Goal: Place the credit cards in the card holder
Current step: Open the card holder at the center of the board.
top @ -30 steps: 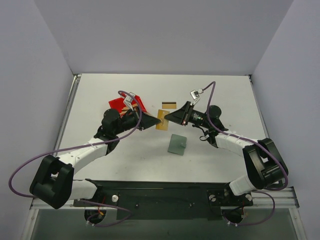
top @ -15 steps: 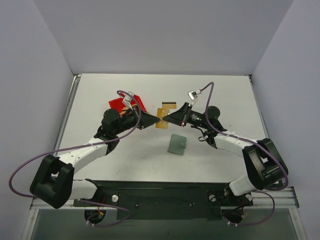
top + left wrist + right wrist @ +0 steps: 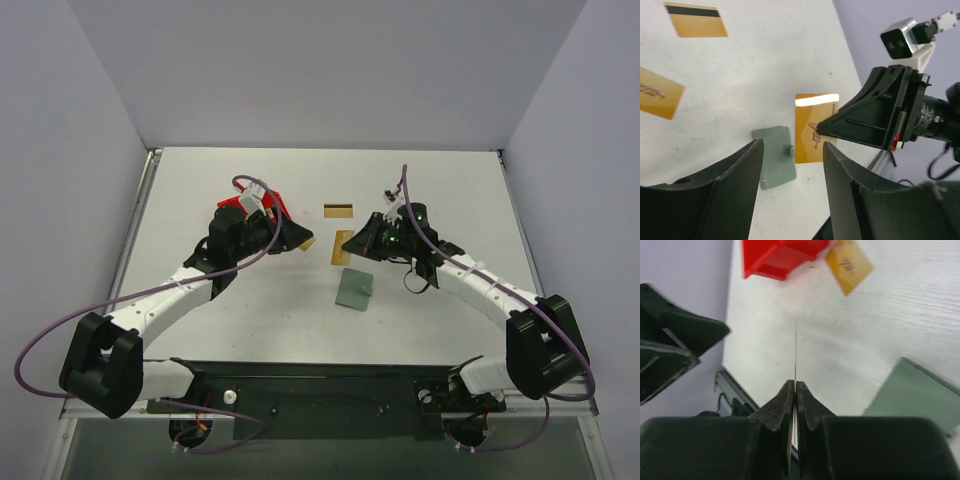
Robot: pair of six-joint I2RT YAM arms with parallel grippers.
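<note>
My right gripper [image 3: 353,246] [image 3: 795,385] is shut on a gold-tan credit card [image 3: 343,247] [image 3: 812,127], seen edge-on in its wrist view, held above the table just behind the grey-green card holder [image 3: 354,289] [image 3: 774,156] [image 3: 915,390]. The holder lies shut and flat. My left gripper [image 3: 298,237] [image 3: 792,150] is open and empty, left of the held card. A second card [image 3: 308,243] [image 3: 657,92] [image 3: 849,262] lies on the table by the left gripper. A third card with a dark stripe [image 3: 338,210] [image 3: 695,20] lies farther back.
A red plastic bin [image 3: 255,209] [image 3: 780,257] sits behind the left gripper. Grey walls close the table on three sides. The two wrists face each other near the table's middle.
The left gripper opened, let go of the card and drew back to the left. The right gripper closed fully on that card and pulled it right, toward the card holder.
</note>
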